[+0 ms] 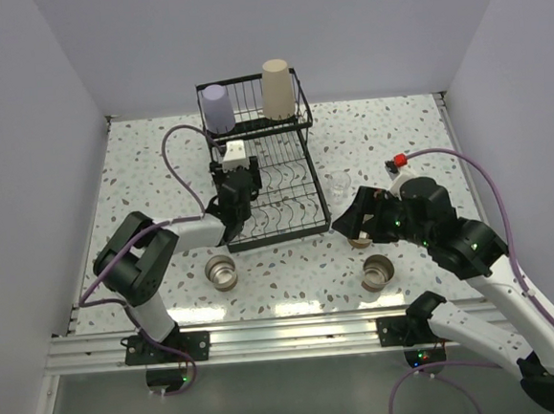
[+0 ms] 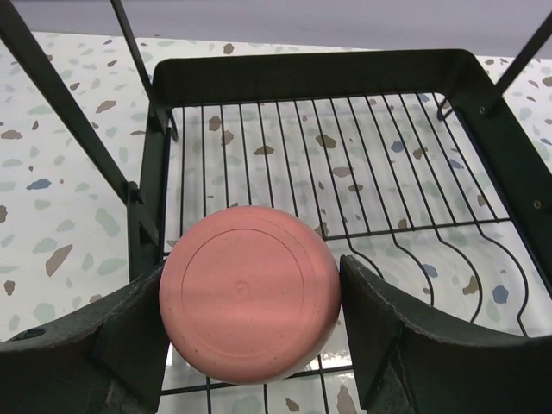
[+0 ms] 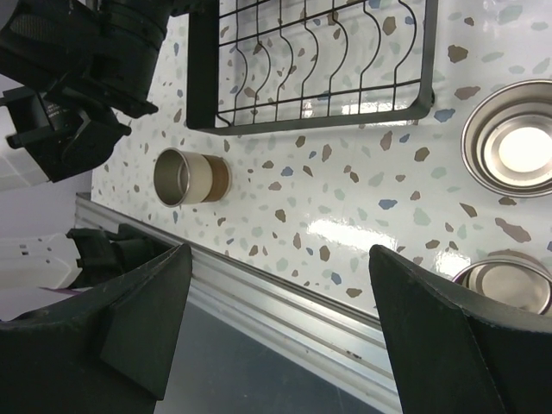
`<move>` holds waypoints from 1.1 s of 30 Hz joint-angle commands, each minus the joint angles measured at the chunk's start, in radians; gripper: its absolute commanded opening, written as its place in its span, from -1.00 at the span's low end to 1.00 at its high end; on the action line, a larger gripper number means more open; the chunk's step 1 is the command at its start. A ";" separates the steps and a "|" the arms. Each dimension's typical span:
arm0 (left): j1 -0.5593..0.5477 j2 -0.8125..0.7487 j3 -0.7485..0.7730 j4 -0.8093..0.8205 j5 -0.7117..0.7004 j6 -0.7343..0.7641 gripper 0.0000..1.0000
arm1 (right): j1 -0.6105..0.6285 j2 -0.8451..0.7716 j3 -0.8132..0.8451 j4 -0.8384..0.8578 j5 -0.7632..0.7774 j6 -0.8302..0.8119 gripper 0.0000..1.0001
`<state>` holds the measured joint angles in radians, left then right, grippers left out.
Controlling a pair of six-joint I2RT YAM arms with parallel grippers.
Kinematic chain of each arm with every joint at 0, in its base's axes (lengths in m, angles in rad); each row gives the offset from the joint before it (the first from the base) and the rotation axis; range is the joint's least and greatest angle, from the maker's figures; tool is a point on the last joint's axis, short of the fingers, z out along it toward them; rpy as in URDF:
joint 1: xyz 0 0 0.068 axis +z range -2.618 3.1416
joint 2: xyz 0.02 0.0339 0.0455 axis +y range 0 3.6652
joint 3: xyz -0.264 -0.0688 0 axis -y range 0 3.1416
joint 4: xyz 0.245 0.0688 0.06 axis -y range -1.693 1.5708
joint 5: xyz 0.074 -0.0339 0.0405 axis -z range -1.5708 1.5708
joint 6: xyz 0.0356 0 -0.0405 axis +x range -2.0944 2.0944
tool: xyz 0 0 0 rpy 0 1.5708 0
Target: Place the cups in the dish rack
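Within left tool (image 2: pixel 250 289), red-pink cup (image 2: pixel 248 297) — round, matte

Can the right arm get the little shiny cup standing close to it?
Probably yes. The right gripper is open and empty, and the tan cup stands upright on the table close by, with nothing between them.

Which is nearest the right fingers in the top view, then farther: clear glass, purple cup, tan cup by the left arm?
1. Clear glass, just beyond the right fingers.
2. Tan cup, front left.
3. Purple cup, far back on the dish rack.
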<state>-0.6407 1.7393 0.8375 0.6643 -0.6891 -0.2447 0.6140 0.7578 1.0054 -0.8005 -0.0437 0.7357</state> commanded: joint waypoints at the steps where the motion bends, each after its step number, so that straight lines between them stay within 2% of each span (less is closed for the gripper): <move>1: 0.026 0.015 0.051 0.041 -0.021 -0.038 -0.26 | -0.002 0.015 -0.008 0.014 0.007 -0.019 0.73; 6: 0.042 0.031 0.069 0.017 -0.006 -0.045 -0.03 | -0.002 0.023 -0.014 0.026 0.010 -0.018 0.72; 7: 0.045 0.040 0.077 0.012 -0.006 -0.048 0.11 | -0.002 0.023 -0.014 0.026 0.013 -0.016 0.72; 9: 0.049 0.049 0.083 0.001 -0.006 -0.057 0.24 | -0.002 0.025 -0.016 0.027 0.015 -0.015 0.72; 10: 0.052 0.058 0.093 -0.012 -0.010 -0.059 0.43 | -0.002 0.025 -0.014 0.027 0.016 -0.013 0.72; 13: 0.053 0.069 0.104 -0.023 -0.023 -0.065 0.70 | -0.003 0.021 -0.016 0.027 0.019 -0.012 0.72; 18: 0.058 0.074 0.126 -0.052 -0.035 -0.064 1.00 | -0.002 0.021 -0.017 0.026 0.027 -0.010 0.73; 26: 0.058 0.036 0.127 -0.083 -0.029 -0.077 1.00 | -0.002 0.026 -0.024 0.035 0.033 -0.018 0.73; 33: 0.049 -0.111 0.066 -0.187 0.002 -0.125 1.00 | -0.002 0.115 0.027 0.018 0.082 -0.038 0.73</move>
<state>-0.5896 1.7432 0.9298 0.4992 -0.6834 -0.3275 0.6140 0.8280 0.9874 -0.7956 -0.0021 0.7197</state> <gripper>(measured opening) 0.997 0.866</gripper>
